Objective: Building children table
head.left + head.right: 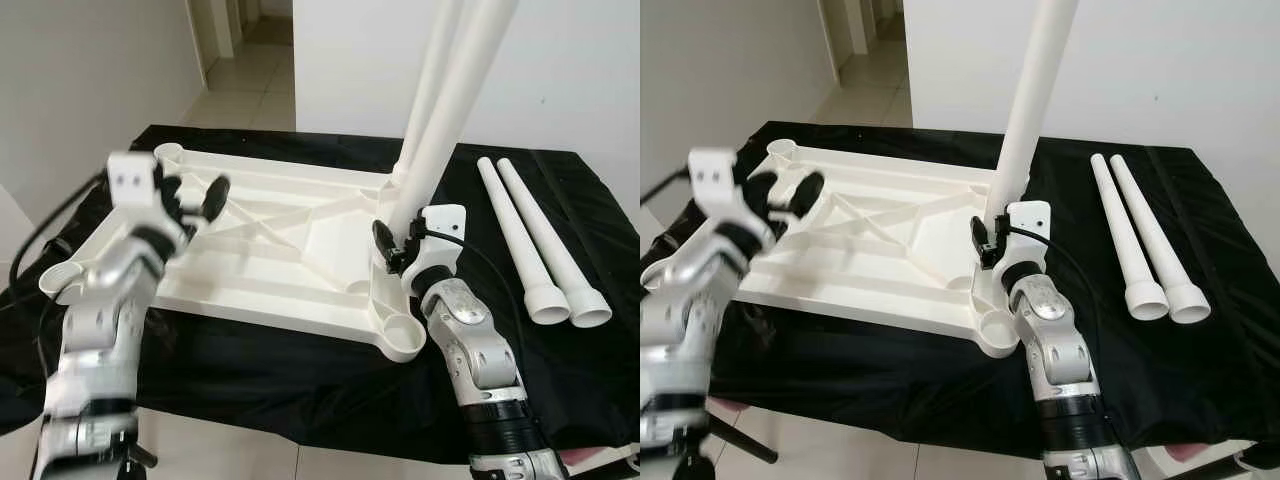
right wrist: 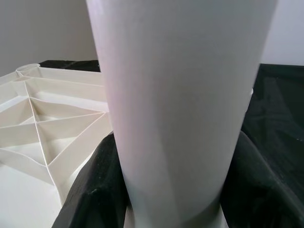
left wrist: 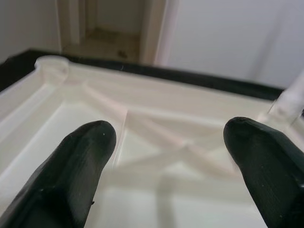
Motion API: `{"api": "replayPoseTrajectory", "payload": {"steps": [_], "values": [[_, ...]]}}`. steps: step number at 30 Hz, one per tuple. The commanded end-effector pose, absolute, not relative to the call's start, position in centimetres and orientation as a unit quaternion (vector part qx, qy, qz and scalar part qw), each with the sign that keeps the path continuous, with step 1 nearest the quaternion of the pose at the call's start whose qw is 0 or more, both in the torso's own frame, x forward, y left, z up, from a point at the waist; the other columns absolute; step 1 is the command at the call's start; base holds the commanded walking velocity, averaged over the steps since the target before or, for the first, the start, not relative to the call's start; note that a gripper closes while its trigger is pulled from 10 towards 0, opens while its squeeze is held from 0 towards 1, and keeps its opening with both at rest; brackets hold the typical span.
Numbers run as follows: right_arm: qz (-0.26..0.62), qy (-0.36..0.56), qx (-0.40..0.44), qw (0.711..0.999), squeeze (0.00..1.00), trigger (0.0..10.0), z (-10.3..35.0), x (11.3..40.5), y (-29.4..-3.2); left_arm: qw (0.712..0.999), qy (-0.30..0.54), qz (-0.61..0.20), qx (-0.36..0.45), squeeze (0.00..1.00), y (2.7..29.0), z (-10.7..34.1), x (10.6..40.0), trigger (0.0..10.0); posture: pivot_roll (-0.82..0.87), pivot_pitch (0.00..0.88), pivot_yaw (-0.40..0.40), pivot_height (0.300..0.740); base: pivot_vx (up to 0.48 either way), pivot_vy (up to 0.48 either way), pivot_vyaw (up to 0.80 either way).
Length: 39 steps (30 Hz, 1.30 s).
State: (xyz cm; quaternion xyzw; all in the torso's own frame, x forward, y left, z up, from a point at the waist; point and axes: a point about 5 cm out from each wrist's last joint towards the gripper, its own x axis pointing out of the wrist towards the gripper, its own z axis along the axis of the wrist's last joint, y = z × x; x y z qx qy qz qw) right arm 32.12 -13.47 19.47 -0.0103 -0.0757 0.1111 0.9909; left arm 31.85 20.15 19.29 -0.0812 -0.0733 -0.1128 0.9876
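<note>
While the white ribbed plastic tabletop lies upside down at centre frame on the black cloth, I see a white leg tube upright in its right-hand socket.
My right gripper clamps a second tube; my left gripper hovers spread open at left, two spare white tubes at right.

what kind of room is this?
Probably a home: plain white walls, a tiled hallway through a doorway behind. A table draped in black cloth serves as workbench, holding an upturned white tabletop and loose legs.

Smooth white plastic tabletop, matt blk cloth
</note>
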Motion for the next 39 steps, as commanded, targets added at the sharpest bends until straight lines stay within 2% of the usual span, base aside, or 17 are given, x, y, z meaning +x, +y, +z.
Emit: {"api": "replayPoseTrajectory", "payload": {"steps": [1, 10, 15, 20, 24, 30, 39], "values": [[0.112, -0.092, -0.008, 0.989, 0.0, 10.0, 20.1, 31.9, -13.5, 0.986, -0.091, -0.118, -0.071, 0.0, 20.2, 19.3, 31.1, 10.0, -0.01, 0.034, 0.061, 0.74, 0.0, 0.0, 0.0], [0.113, -0.097, -0.003, 0.989, 0.0, 10.0, 20.1, 31.8, -13.8, 0.982, -0.075, -0.171, -0.024, 0.0, 19.1, 16.2, 28.4, 10.0, 0.02, 0.032, 0.047, 0.74, 0.0, 0.0, 0.0], [0.116, -0.09, -0.004, 0.989, 0.0, 10.0, 19.8, 32.2, -13.7, 0.969, -0.059, -0.241, 0.015, 0.0, 17.3, 14.7, 27.1, 10.0, 0.04, 0.042, 0.032, 0.74, 0.0, 0.0, 0.0], [0.118, -0.089, -0.006, 0.989, 0.0, 10.0, 19.7, 32.3, -13.9, 0.947, -0.04, -0.314, 0.043, 0.0, 15.1, 13.2, 26.8, 10.0, 0.03, 0.036, 0.028, 0.74, 0.0, 0.0, 0.0], [0.118, -0.084, -0.01, 0.989, 0.0, 10.0, 19.3, 32.1, -13.9, 0.942, -0.027, -0.333, 0.021, 0.0, 14.4, 12.8, 26.8, 10.0, 0.03, 0.034, 0.029, 0.74, 0.0, 0.0, 0.0], [0.12, -0.072, -0.023, 0.99, 0.0, 10.0, 18.3, 30.5, -14.6, 0.909, -0.052, -0.411, 0.051, 0.0, 10.6, 13.2, 27.1, 10.0, 0.03, 0.03, 0.021, 0.74, 0.0, 0.0, 0.0], [0.112, -0.065, -0.037, 0.991, 0.0, 10.0, 17.5, 29.7, -14.9, 0.899, -0.052, -0.429, 0.065, 0.0, 10.0, 12.7, 27.2, 10.0, 0.03, 0.025, 0.023, 0.74, 0.0, 0.0, 0.0]]}}
